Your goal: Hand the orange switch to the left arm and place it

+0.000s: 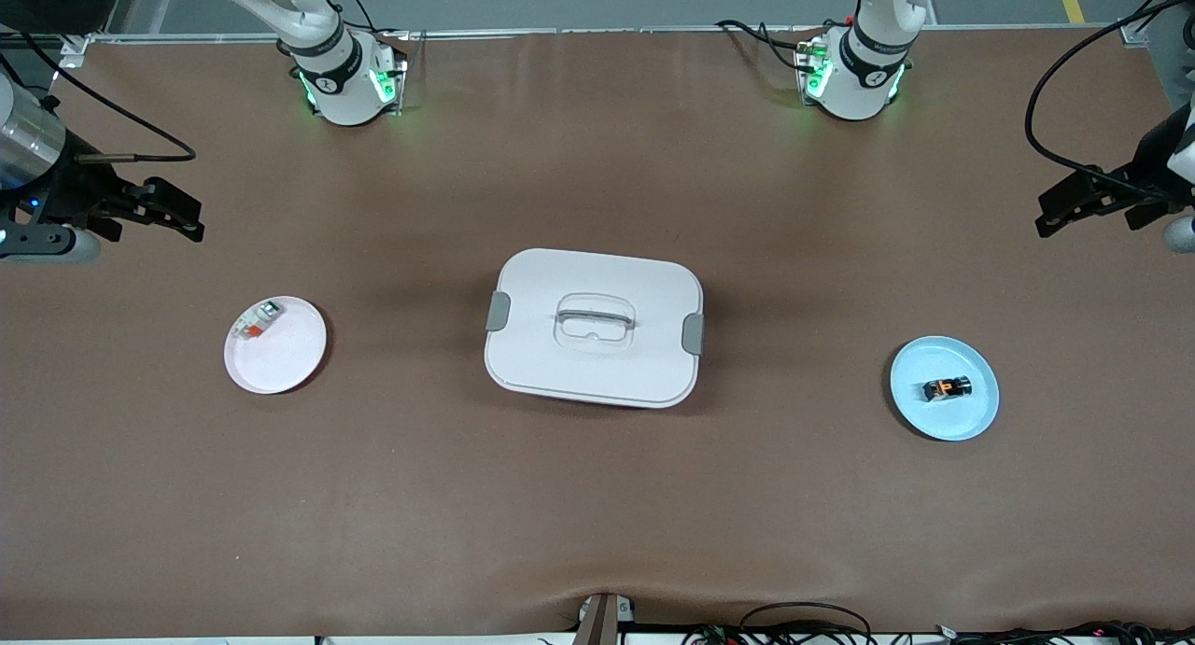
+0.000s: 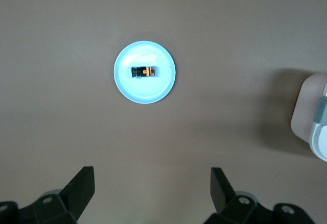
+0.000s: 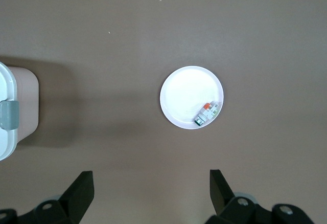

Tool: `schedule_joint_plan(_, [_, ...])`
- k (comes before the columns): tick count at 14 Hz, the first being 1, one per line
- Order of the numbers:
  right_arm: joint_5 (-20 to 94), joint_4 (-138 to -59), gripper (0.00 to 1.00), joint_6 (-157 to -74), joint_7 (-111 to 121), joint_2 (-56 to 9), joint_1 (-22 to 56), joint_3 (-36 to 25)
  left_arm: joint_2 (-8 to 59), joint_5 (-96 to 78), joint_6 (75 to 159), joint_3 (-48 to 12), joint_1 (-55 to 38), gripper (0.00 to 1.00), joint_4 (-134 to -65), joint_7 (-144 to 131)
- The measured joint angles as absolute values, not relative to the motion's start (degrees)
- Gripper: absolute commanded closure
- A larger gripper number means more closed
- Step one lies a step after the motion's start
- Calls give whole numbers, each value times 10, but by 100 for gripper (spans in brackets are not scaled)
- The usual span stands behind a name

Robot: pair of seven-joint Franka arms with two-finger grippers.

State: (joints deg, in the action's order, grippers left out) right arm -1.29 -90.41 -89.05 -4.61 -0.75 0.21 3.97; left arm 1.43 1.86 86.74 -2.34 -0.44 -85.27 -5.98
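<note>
You had the blocky black orange switch (image 1: 947,388) lying flat on the round pale-blue plate (image 1: 971,419), down below the left gripper (image 2: 152,189), whose jaws stood wide apart, holding nothing. The smooth white rounded-rectangular plastic box (image 1: 594,326), grey latches on two sides, sat mid-table between both arms. The right gripper (image 3: 151,189), jaws also spread and bare, hung above brown matte table (image 1: 597,496) near the white plate (image 3: 184,96) carrying a whitish-grey part (image 3: 207,113).
</note>
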Motion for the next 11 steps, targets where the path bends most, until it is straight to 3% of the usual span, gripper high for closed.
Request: schedule_joint_plan(11, [-14,-895,0,-891,-46,-8,-2,33,-21,10,867,-17,-9,0,-888,-60])
